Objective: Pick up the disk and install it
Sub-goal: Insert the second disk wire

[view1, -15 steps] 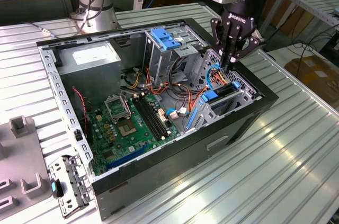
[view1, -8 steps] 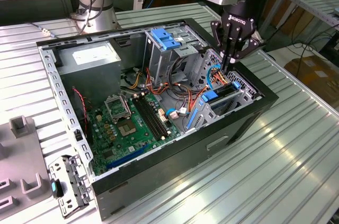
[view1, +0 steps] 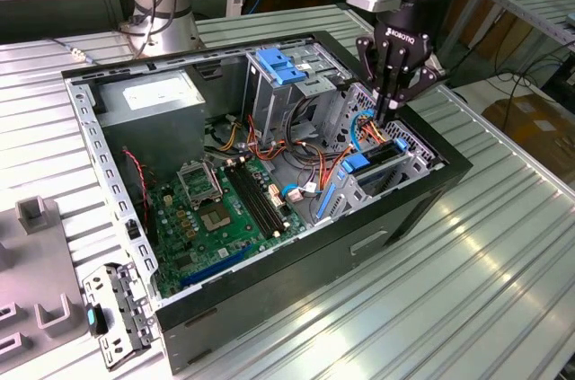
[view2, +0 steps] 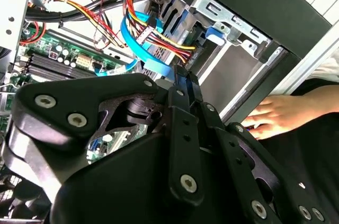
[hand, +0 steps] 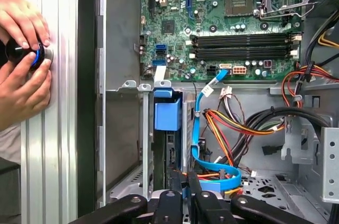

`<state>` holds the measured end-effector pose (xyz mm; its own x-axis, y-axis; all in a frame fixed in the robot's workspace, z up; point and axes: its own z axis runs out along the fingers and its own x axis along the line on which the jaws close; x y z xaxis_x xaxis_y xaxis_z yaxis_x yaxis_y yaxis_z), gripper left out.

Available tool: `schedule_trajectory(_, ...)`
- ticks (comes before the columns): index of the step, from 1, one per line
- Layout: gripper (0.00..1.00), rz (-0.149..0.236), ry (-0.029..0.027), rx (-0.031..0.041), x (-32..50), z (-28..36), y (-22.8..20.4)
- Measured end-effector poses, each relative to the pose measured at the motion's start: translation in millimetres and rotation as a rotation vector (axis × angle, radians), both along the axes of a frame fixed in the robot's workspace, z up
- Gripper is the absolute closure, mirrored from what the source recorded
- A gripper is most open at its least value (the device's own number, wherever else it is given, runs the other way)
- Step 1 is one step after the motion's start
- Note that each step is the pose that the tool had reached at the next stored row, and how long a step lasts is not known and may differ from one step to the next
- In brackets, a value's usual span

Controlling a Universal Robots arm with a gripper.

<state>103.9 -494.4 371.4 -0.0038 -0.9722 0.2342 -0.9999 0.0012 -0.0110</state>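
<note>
Exterior view oblique above; wrist views share motherboard (hand: 222,28)

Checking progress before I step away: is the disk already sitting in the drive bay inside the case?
Yes, in the exterior view the disk stands in the bay by the case's front, directly below the hand.

Black gripper (view2: 183,83) over cabled drive cage (view2: 222,17), a hand (view2: 280,114) beside case
</note>
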Motion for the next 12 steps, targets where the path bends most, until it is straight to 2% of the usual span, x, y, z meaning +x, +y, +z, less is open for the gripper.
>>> schedule_trajectory(1, 0.84, 0.000, -0.0060, 0.0008, -1.5, -0.3, 0.0)
schedule_trajectory(2, 0.84, 0.001, -0.0178, 0.0025, -4.5, -1.1, -0.2)
schedule_trajectory(3, 0.84, 0.001, -0.0265, 0.0037, -6.5, -1.5, -0.2)
schedule_trajectory(6, 0.84, 0.002, -0.0450, 0.0052, -9.9, -2.5, -0.5)
schedule_trajectory(8, 0.84, 0.003, -0.0670, 0.0056, -12.6, -3.1, -1.1)
schedule_trajectory(9, 0.84, 0.003, -0.0755, 0.0057, -13.2, -3.3, -1.3)
schedule_trajectory(10, 0.84, 0.004, -0.0939, 0.0057, -14.5, -3.5, -1.9)
schedule_trajectory(11, 0.84, 0.005, -0.1024, 0.0059, -15.4, -3.8, -2.2)
schedule_trajectory(12, 0.84, 0.005, -0.1082, 0.0068, -17.0, -4.2, -2.4)
